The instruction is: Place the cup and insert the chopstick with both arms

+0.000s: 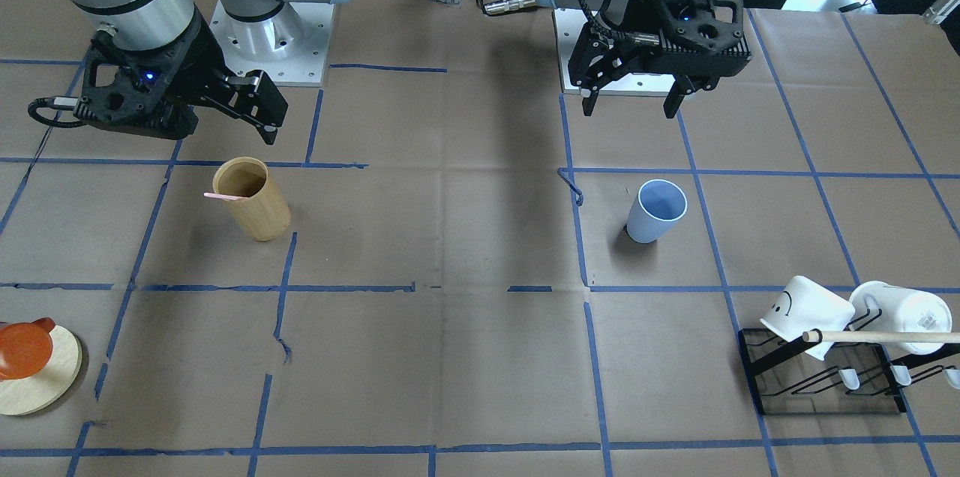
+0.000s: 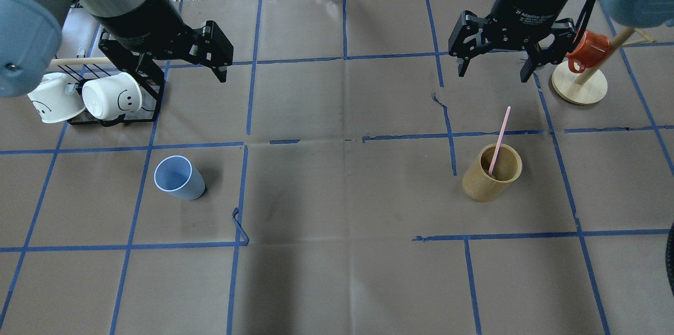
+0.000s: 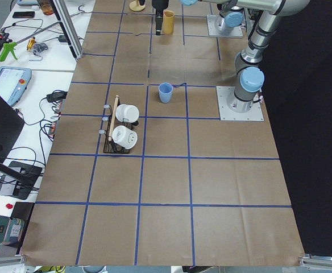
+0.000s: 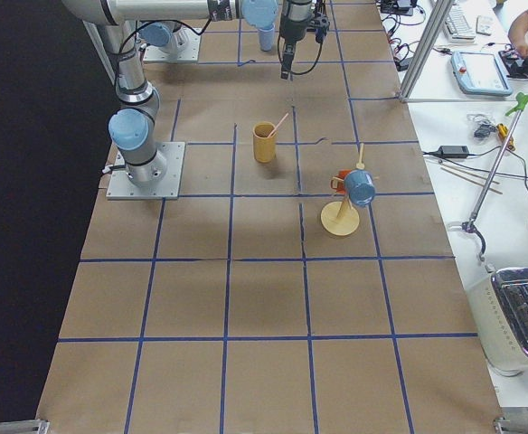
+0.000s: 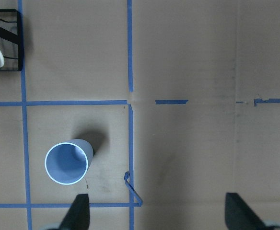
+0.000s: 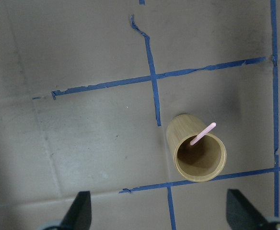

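Observation:
The pale blue cup (image 2: 179, 179) stands upright and alone on the paper-covered table; it also shows in the front view (image 1: 656, 211) and the left wrist view (image 5: 68, 163). The thin pink chopstick (image 2: 499, 140) leans inside a tan wooden cylinder cup (image 2: 492, 173), and shows in the front view (image 1: 223, 196) and the right wrist view (image 6: 203, 133). My left gripper (image 1: 630, 106) is open and empty, high above the table behind the blue cup. My right gripper (image 2: 495, 71) is open and empty, above and beyond the tan cup.
A black rack (image 1: 825, 387) with two white mugs (image 2: 113, 95) and a long wooden rod (image 1: 885, 337) sits at my far left. A round wooden mug stand (image 2: 579, 85) with an orange mug (image 2: 587, 48) sits at my far right. Blue tape lines grid the table.

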`<act>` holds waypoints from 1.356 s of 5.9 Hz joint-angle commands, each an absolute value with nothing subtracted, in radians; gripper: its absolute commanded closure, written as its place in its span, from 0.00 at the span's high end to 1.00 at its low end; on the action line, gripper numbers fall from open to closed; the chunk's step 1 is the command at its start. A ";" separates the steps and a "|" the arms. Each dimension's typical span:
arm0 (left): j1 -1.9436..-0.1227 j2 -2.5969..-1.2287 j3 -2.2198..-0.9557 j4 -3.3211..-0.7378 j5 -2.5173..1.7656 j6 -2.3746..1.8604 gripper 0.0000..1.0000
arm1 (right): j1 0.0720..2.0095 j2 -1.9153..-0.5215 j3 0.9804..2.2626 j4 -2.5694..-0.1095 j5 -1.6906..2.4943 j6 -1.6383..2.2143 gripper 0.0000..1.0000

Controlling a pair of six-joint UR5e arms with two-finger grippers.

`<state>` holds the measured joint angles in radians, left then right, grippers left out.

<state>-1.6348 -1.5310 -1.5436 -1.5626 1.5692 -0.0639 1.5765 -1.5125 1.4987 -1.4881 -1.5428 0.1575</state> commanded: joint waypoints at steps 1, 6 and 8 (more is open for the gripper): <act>-1.632 -1.526 -1.542 -1.565 1.569 -0.066 0.98 | 1.578 -1.509 1.500 -1.549 -1.551 0.156 1.00; -1.634 -1.519 -1.548 -1.566 1.574 -0.067 0.98 | 1.534 -1.505 1.516 -1.563 -1.557 0.023 1.00; -1.629 -1.517 -1.557 -1.569 1.574 -0.066 0.98 | 1.436 -1.523 1.613 -1.653 -1.549 -0.009 1.00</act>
<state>-1.6322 -1.5174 -1.5526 -1.5664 1.5738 -0.0663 1.4673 -1.5130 1.5597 -1.5979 -1.5508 -0.0025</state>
